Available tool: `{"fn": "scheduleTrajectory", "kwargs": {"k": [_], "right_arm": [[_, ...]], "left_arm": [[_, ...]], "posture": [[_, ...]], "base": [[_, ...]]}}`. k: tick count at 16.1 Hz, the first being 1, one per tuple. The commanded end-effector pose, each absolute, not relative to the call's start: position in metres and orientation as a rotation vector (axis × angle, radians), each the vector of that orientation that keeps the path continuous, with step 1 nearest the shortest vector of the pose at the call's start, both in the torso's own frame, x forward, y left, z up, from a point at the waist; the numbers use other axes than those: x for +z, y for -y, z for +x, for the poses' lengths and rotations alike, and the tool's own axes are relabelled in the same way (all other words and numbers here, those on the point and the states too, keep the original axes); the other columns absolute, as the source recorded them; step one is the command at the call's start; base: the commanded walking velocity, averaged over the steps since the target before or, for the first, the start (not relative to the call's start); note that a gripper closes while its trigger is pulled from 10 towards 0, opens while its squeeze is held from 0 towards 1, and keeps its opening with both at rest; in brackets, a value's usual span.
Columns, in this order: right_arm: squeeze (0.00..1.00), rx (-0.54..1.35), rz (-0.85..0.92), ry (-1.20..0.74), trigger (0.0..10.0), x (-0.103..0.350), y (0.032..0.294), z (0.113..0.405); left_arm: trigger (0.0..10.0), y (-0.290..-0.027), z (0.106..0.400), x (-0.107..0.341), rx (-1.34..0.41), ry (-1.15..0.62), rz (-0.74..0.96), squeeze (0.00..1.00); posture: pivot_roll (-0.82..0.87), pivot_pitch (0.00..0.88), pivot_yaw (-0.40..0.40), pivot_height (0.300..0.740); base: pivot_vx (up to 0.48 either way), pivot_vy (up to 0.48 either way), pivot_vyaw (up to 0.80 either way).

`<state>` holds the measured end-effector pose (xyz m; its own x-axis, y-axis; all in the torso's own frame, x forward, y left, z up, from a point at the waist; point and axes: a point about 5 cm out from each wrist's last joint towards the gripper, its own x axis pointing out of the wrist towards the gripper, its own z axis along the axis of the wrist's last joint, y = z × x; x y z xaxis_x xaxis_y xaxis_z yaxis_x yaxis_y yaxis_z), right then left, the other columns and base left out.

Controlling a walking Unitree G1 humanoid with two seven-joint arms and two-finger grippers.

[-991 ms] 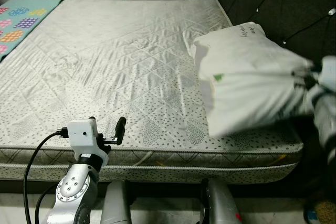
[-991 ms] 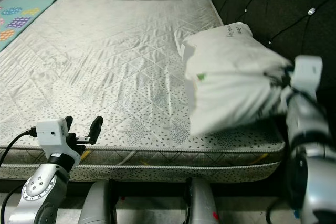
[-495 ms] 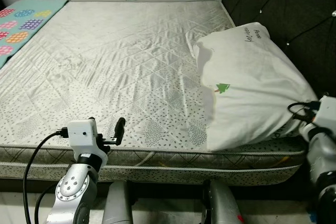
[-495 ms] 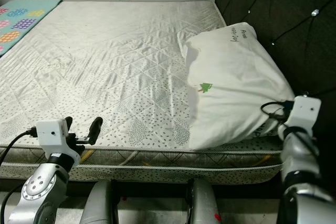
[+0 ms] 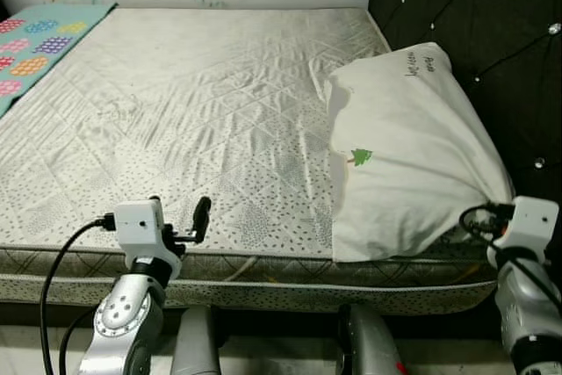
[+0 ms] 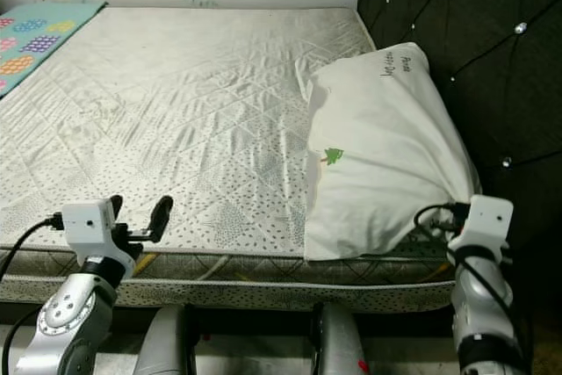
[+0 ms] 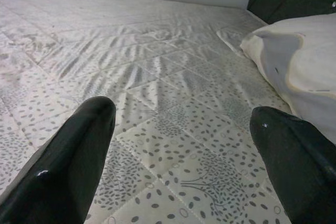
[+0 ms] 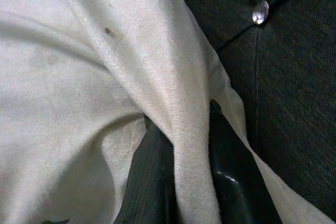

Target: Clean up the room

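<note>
Left gripper (image 7: 178, 145) spread wide, empty, low over the mattress's near edge (image 5: 263, 256). Right gripper (image 8: 184, 177) pinching a fold at the near corner of the white pillow (image 5: 404, 155). Pillow lying on the mattress's right side, against the dark tufted headboard (image 5: 492, 32). Beyond: broad bare quilted surface. Patterned blanket (image 5: 44, 37) at far left corner.

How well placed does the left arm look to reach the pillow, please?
Probably not well. The left gripper hovers open at the mattress's near edge, while the pillow lies far across by the headboard. Nothing blocks the way.
</note>
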<state>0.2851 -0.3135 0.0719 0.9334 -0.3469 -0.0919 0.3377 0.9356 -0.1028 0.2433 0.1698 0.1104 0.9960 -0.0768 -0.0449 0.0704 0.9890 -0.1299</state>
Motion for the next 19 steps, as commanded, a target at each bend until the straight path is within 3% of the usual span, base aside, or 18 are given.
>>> {"fn": "scheduleTrajectory", "kwargs": {"k": [1, 2, 3, 7, 12, 13, 14, 19], "right_arm": [[0.00, -0.329, -0.077, -0.140, 0.0, 0.063, 0.306, 0.282], [0.00, -0.325, -0.085, -0.135, 0.0, 0.066, 0.304, 0.284], [0.00, -0.310, -0.097, -0.121, 10.0, 0.071, 0.298, 0.290], [0.00, -0.133, -0.066, -0.030, 10.0, 0.095, 0.249, 0.318], [0.00, -0.037, -0.057, -0.003, 10.0, 0.100, 0.219, 0.320], [0.10, -0.041, -0.031, 0.008, 10.0, 0.100, 0.219, 0.318], [1.00, -0.036, -0.015, 0.021, 10.0, 0.102, 0.218, 0.317], [1.00, -0.084, -0.088, 0.099, 10.0, 0.126, 0.217, 0.329]], "left_arm": [[10.0, -0.169, 0.242, 0.108, -0.087, -0.067, -0.128, 0.00], [10.0, -0.169, 0.242, 0.107, -0.087, -0.069, -0.129, 0.00], [10.0, -0.168, 0.242, 0.107, -0.092, -0.070, -0.132, 0.00], [10.0, -0.160, 0.240, 0.105, -0.148, -0.094, -0.178, 0.00], [10.0, -0.156, 0.239, 0.103, -0.163, -0.108, -0.191, 0.00], [10.0, -0.155, 0.239, 0.103, -0.165, -0.109, -0.195, 0.00], [10.0, -0.155, 0.239, 0.103, -0.165, -0.110, -0.196, 0.00], [10.0, -0.154, 0.240, 0.102, -0.154, -0.110, -0.201, 0.00]], "posture": [[-0.05, 0.000, 0.006, 0.551], [-0.05, 0.000, 0.006, 0.551], [-0.05, 0.000, 0.003, 0.551], [-0.04, 0.000, -0.019, 0.551], [-0.04, 0.000, -0.032, 0.551], [-0.04, 0.000, -0.033, 0.551], [-0.04, 0.000, -0.033, 0.551], [-0.05, 0.000, -0.038, 0.551]], "base": [[0.000, 0.000, 0.00], [0.000, 0.000, 0.00], [0.000, 0.000, 0.00], [0.000, 0.000, 0.00], [0.000, 0.000, 0.00], [0.000, 0.000, 0.00], [0.000, 0.000, 0.00], [0.000, 0.000, 0.00]]}}
